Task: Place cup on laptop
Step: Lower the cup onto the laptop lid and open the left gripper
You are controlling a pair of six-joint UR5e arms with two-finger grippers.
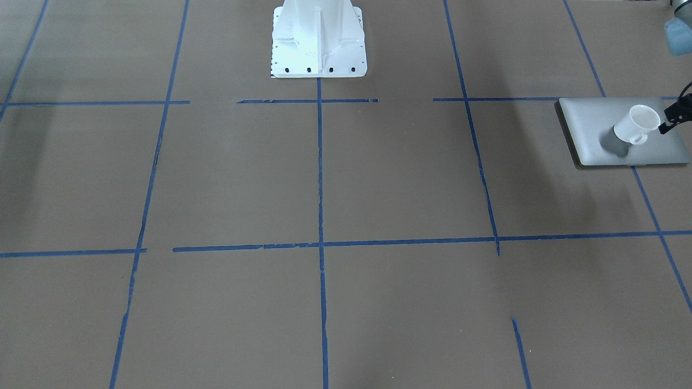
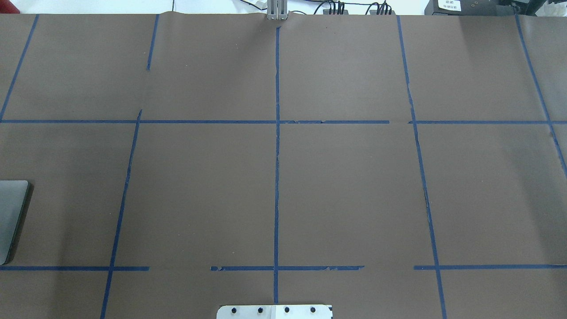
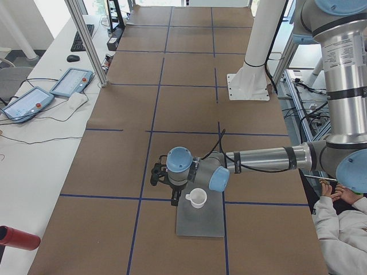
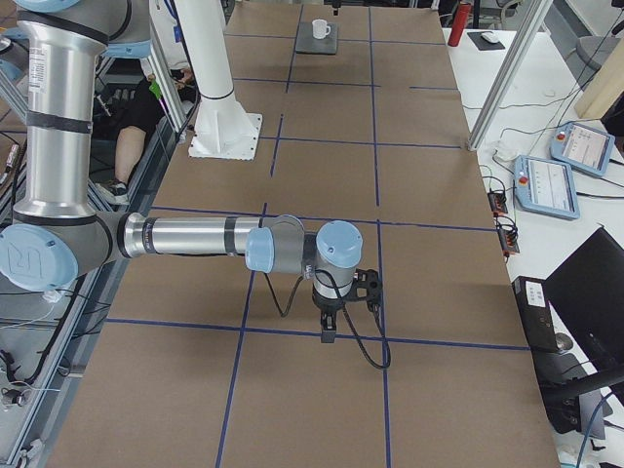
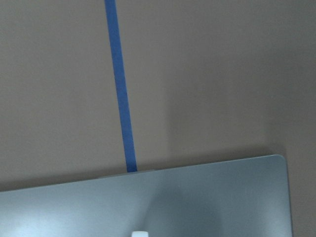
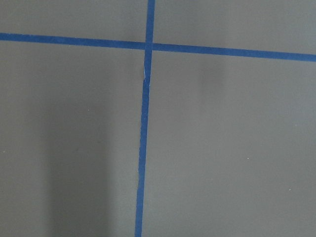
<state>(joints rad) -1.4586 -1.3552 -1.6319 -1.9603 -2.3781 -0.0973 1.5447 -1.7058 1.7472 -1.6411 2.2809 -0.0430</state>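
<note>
1. We see the white cup (image 1: 639,124) standing on the closed grey laptop (image 1: 589,121), at the left end of the table (image 1: 378,178).
2. The left gripper (image 1: 669,120) hangs just beside the cup's rim; it grips nothing, but we cannot tell its opening.
3. The right gripper (image 4: 328,330) points down, well apart from the cup; we cannot tell its opening either.

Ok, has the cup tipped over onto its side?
No, in the exterior left view the cup stands upright with its open mouth facing up, on the lid of the laptop.
</note>
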